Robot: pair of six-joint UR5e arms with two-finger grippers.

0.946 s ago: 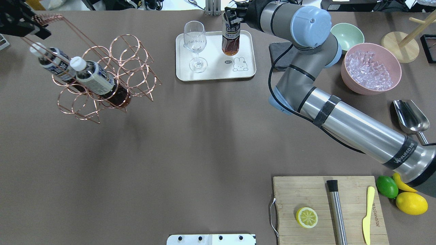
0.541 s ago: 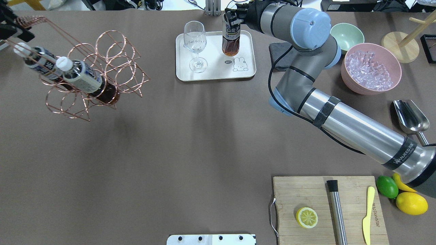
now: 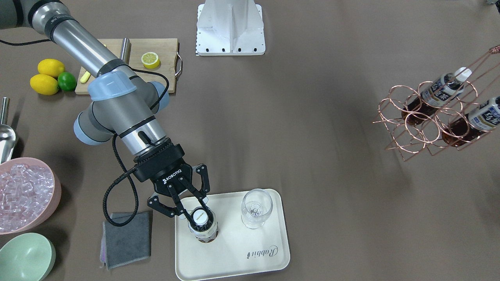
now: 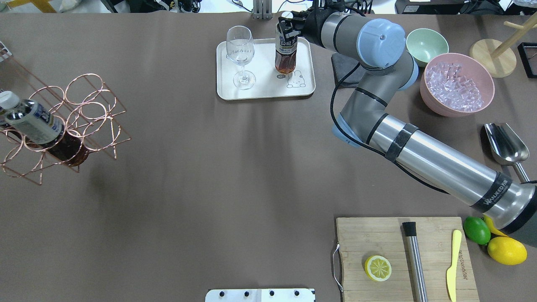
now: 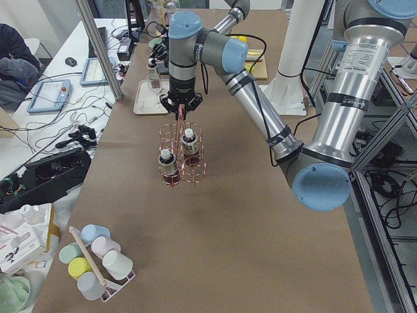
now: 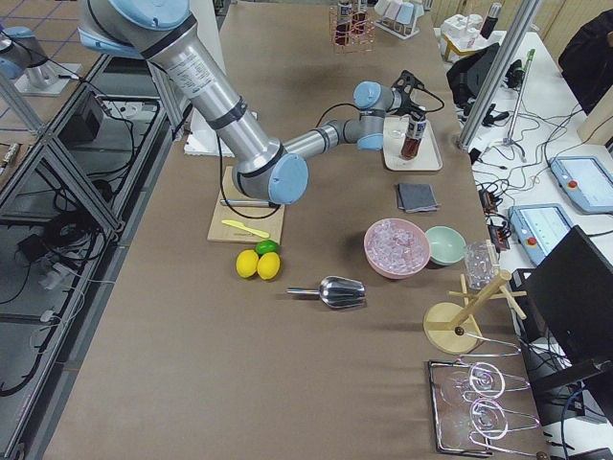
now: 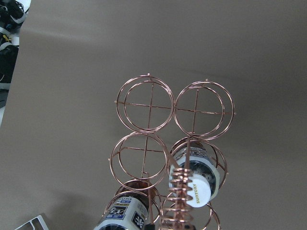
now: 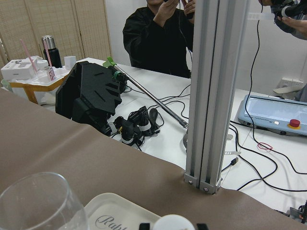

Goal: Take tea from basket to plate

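Note:
One tea bottle (image 4: 286,50) stands upright on the cream plate (image 4: 262,90), next to the bear drawing. My right gripper (image 4: 289,26) is shut on its neck under the white cap (image 3: 200,216). The copper wire basket (image 4: 63,130) hangs tilted above the table at the far left, with two more tea bottles (image 3: 441,91) in it. In the exterior left view the left gripper (image 5: 179,104) is at the basket's handle coil; it is shut on it. The left wrist view looks down on the basket's rings (image 7: 146,106) and a bottle cap (image 7: 194,189).
A stemmed glass (image 4: 240,52) stands on the plate left of the bottle. A grey cloth (image 4: 344,69), mint bowl (image 4: 427,42) and pink ice bowl (image 4: 457,84) lie under and beside the right arm. A cutting board (image 4: 402,260) sits front right.
The basket with its two bottles has moved left and nearer the robot, and the left gripper has left the overhead view. The right gripper and bottle shifted slightly toward the bear drawing.

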